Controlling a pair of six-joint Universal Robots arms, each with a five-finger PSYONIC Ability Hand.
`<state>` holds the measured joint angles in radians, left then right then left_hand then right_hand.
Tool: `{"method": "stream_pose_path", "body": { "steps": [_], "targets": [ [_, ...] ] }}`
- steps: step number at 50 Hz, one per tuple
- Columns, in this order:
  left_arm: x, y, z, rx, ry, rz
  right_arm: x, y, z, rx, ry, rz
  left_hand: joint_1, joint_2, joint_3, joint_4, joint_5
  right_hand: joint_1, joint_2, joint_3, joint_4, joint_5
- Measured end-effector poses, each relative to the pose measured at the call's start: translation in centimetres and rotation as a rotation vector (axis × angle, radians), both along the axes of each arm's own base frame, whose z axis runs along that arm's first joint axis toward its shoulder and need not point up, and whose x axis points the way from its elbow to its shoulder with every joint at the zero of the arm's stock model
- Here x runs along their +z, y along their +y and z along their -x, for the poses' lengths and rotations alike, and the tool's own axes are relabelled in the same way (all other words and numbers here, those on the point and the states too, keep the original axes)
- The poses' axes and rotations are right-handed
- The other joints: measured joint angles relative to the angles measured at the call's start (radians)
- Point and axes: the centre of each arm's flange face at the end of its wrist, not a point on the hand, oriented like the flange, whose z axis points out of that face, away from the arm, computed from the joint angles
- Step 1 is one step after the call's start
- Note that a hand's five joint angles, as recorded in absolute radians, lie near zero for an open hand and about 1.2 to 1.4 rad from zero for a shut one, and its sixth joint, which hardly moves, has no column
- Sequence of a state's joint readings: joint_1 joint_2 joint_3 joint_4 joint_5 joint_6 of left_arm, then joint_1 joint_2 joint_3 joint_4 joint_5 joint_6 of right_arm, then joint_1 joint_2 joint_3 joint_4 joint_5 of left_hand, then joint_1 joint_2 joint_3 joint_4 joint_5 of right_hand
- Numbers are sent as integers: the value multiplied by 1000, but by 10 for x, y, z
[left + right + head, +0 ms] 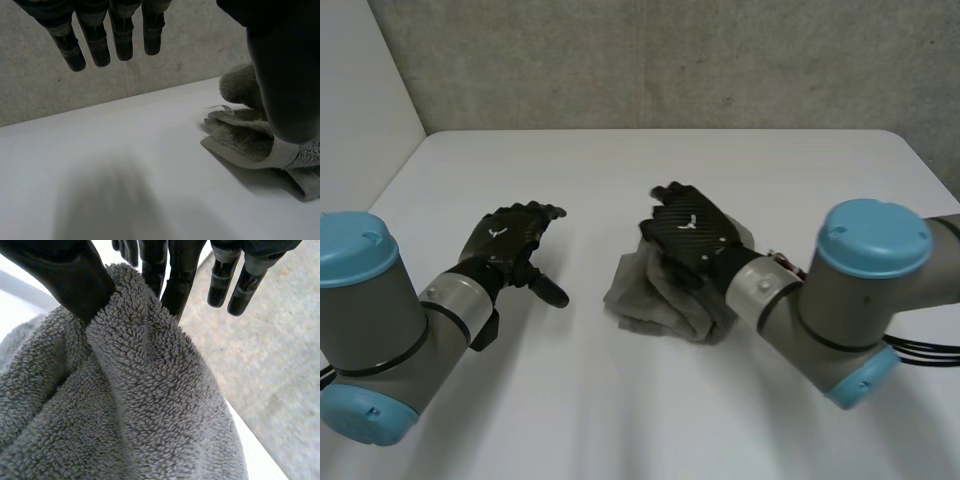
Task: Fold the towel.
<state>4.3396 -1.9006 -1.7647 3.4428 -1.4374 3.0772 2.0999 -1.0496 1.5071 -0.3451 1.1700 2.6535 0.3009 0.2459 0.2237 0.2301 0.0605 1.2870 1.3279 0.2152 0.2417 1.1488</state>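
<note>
The grey towel [655, 295] lies in a bunched, loosely doubled heap on the white worktop [620, 400], near the middle and a little toward the robot's right. The right hand [692, 232] rests on top of it. In the right wrist view a raised ridge of pile is pinched between the thumb [70, 280] and the nearest fingers [176, 285], while the outer fingers stand straight and free. The left hand [508, 243] hovers beside the towel and apart from it, its fingers released and straight, holding nothing. The step in hand looks like gathering a layer to lay it over. To do it well, the right hand probably needs a true edge or corner rather than a pinch of the middle, since a mid-cloth grip is likely to drag the whole heap. The free left hand could press the near layers [240, 145] flat to the worktop to anchor them. The lift should be low and slow, so that the thick pile does not slip from the pinch. As for writing, a small pale tab [216, 107] sticks out at the towel's edge, too small to read. Each hand's back bears a small white mark [498, 232], not legible as letters.
</note>
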Motion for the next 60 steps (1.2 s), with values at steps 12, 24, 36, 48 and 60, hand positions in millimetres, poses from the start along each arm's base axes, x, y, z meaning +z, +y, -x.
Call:
{"method": "stream_pose_path", "body": {
  "steps": [12,24,36,48,60],
  "targets": [
    [-1,2,3,-9,0,-1,7,-13,19,-47,-5,10,0,0,0,0,0,0,0,0,0,5],
    [2,-3,-2,9,2,9,10,-22,-22,29,-40,66,0,0,0,0,0,0,0,0,0,5],
    [6,-8,-7,29,6,20,-17,-17,-54,116,-28,48,0,0,0,0,0,0,1,0,0,5],
    [8,-11,-6,30,10,31,-44,2,-60,154,21,-68,0,0,0,0,0,-746,-736,0,0,-774],
    [32,-26,2,26,41,122,64,-5,-24,48,-249,-207,0,0,0,0,0,-1188,-1241,0,0,-1081]
  ]
}}
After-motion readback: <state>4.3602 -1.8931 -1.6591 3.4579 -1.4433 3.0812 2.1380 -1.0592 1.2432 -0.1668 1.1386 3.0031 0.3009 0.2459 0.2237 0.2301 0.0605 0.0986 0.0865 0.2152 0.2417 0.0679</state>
